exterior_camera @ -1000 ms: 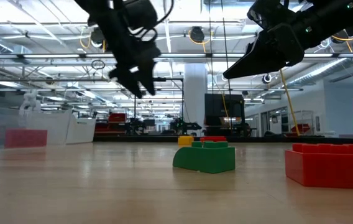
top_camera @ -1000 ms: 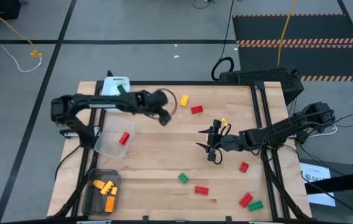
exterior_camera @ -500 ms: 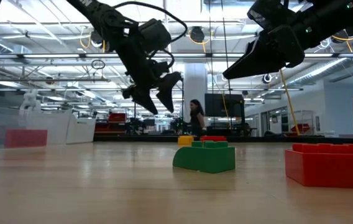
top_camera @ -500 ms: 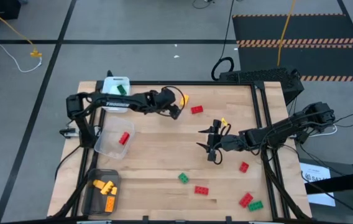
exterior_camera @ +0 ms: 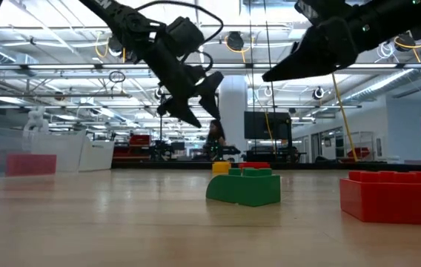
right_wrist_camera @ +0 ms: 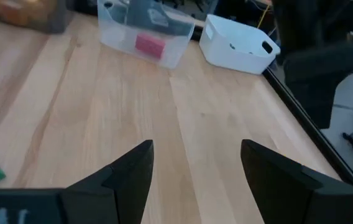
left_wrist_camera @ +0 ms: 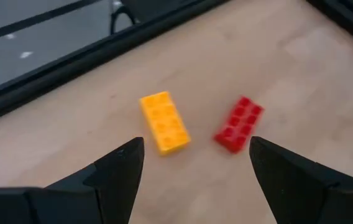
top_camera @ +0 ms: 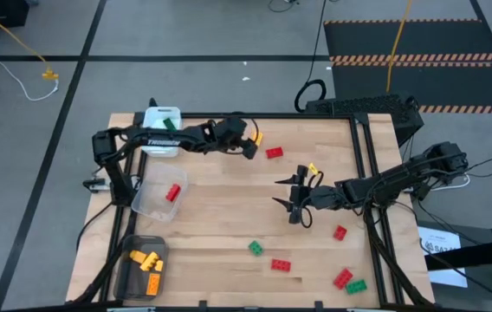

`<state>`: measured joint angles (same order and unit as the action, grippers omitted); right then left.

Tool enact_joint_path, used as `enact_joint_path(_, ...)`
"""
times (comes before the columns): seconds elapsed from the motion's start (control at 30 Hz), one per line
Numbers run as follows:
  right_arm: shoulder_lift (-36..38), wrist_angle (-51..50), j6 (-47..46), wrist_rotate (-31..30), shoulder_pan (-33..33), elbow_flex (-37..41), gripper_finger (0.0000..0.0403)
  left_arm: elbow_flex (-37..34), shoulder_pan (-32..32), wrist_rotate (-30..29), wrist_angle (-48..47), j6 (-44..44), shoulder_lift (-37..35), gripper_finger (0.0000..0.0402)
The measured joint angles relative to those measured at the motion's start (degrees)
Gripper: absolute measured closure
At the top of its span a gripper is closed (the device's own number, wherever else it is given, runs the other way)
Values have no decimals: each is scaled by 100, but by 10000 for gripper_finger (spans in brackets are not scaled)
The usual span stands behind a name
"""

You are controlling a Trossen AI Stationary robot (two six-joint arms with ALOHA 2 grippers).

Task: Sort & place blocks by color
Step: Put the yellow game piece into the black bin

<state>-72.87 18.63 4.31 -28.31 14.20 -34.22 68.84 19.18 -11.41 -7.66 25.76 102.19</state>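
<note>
Hovering open, left end effector (left_wrist_camera: pixel 192 165) above yellow block (left_wrist_camera: pixel 164 122)

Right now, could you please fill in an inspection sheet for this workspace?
Surface: wooden table, dark frame.
Job's things: loose blocks in red, green and yellow; white tray holds green, clear tray red, dark tray yellow.
Clutter: nothing seen.
Claws: left claw open by the yellow block; right claw open mid-table; both empty.
Cables: yellow cable on the floor.
Surroundings: grey floor, striped mat.
</note>
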Motion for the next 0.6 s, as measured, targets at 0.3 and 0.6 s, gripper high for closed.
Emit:
enact_joint_path(0.3, 215, -168, 90, -18, -107, 0, 167, 1790, -152, -513, -1904, -580, -4, 108)
enact_joint_path(0.6, 828, -354, 96, -19, -105, 5, 167, 3355, 441, 114, -3589, -297, 731, 108)
